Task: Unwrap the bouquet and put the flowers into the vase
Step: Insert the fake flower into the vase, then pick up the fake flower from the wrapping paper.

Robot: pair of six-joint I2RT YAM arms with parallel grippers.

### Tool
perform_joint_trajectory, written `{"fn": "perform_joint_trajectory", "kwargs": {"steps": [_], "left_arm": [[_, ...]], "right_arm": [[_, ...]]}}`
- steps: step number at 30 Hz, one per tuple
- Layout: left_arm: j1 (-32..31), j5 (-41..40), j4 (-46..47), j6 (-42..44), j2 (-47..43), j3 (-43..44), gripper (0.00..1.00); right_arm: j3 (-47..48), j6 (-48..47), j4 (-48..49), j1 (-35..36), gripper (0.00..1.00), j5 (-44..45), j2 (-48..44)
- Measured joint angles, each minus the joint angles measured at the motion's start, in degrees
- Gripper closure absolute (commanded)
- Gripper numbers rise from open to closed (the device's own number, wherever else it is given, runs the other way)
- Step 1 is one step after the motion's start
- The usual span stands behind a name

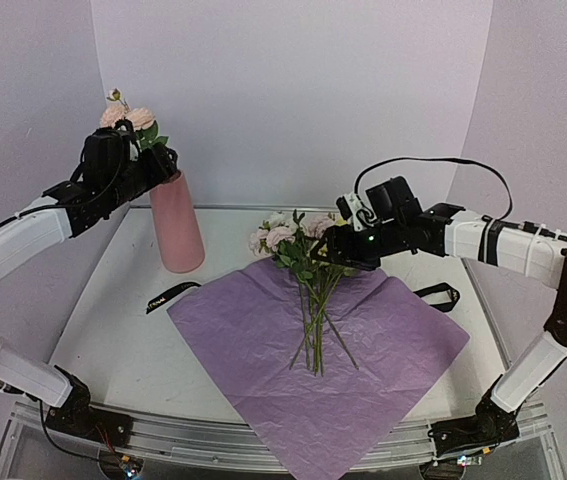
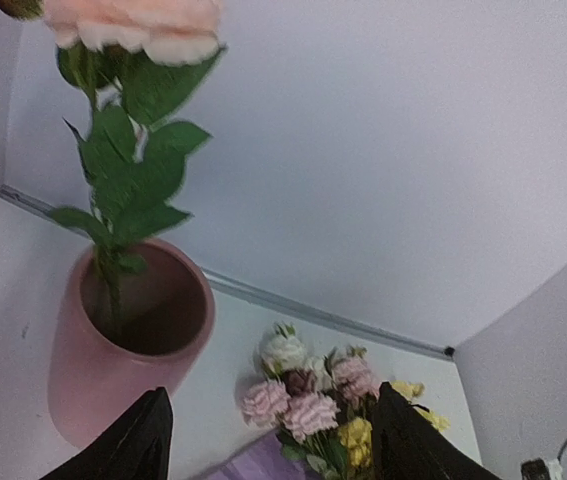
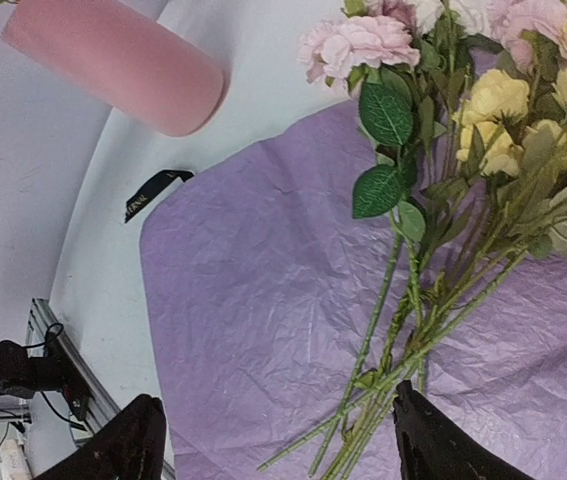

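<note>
1. Paper sheet: the crinkled lilac sheet lies spread flat on the white table, one corner pointing to the near edge.
2. Flowers: the bunch lies loose on the sheet. The thin green stems point near. The pink, cream and yellow blooms rest at the far corner.
3. Right gripper: it hovers over the bunch with fingers spread wide and grasps nothing. The stems lie below the gap.
4. Ribbon: one black strip lies on the table left of the sheet and a second strip lies right of it. The left strip bears white lettering, too small to read.
5. Vase: it stands upright, far left, off the sheet. One pink flower stands in its mouth.
6. Left gripper: it is level with the vase mouth, released, with nothing between its fingers.
</note>
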Motion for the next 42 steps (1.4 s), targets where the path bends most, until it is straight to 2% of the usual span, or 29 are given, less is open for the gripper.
{"fn": "perform_joint_trajectory", "kwargs": {"steps": [7,10,18,22,32,42], "left_arm": [[0.0,16.2,-3.6,-5.7,0.5,-2.3,0.3],[-0.6,21.7,-4.4,-8.4,2.4,-3.0,0.3],[-10.3,26.4,-5.6,-10.8,11.7,-3.0,0.29],[-13.1,27.5,-6.6,-11.6,15.3,-1.7,0.29],[-13.1,27.9,-6.5,-11.8,18.4,3.2,0.29],[-13.1,28.6,-6.4,-11.7,19.8,3.8,0.29]], "right_arm": [[-1.3,4.1,-2.5,-0.4,0.56,4.4,1.7],[-1.3,5.5,-4.0,-0.7,0.61,5.8,3.5],[-1.2,7.8,-5.8,-1.5,0.69,6.0,9.9],[-1.2,8.8,-6.1,-2.4,0.7,4.8,13.2],[1.5,9.0,-6.3,-3.2,0.71,1.1,18.2],[2.4,9.8,-3.5,-3.1,0.71,-3.0,20.5]]}}
